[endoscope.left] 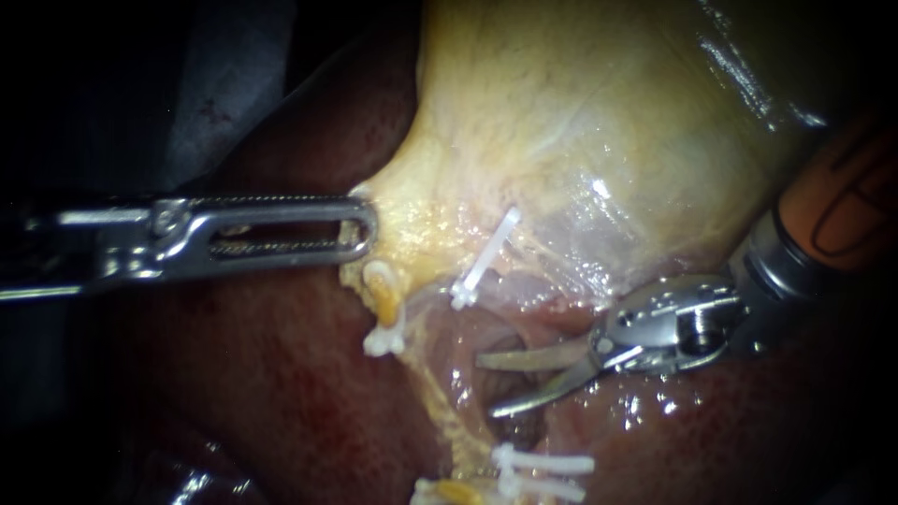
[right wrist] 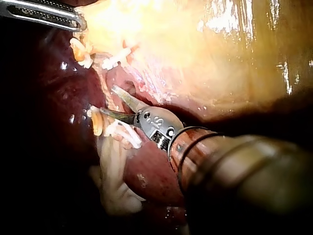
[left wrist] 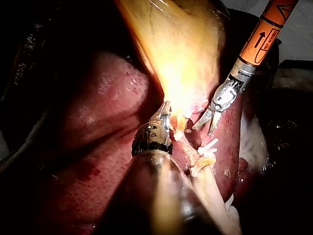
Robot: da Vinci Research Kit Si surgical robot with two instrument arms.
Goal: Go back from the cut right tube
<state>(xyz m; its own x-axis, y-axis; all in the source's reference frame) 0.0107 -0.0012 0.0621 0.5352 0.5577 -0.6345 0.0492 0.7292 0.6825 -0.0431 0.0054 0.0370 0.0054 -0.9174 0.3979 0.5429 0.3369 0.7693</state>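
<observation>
Endoscope view, with both wrist views as a check.

Our left instrument (endoscope.left: 367,227) is a steel shaft ending in long, windowed, toothed jaws. The jaws are pressed together on the lower edge of the pale yellow, glistening gallbladder (endoscope.left: 561,112) and pinch it at their very tip. Just beneath that tip hangs a short yellow tube stump (endoscope.left: 381,292) with a small white plastic clip (endoscope.left: 384,341) at its end.

Our right instrument (endoscope.left: 486,385) has an orange-sleeved shaft and a steel wrist, and its jaws are two curved, pointed blades. The jaws are spread with a clear gap between them and hold nothing.

The cut right tube lies in two parts, one on either side of these jaws. Its gallbladder end, closed by a single white clip (endoscope.left: 485,260), sits near the upper blade and apart from it. Its other end carries a pair of white clips (endoscope.left: 547,464) side by side, just past the lower blade's tip. The jaws sit in the gap between the two ends, over a wet pink hollow. We see no contact with either clip.

Dark red, wet liver (endoscope.left: 262,402) lies under and around both instruments.
</observation>
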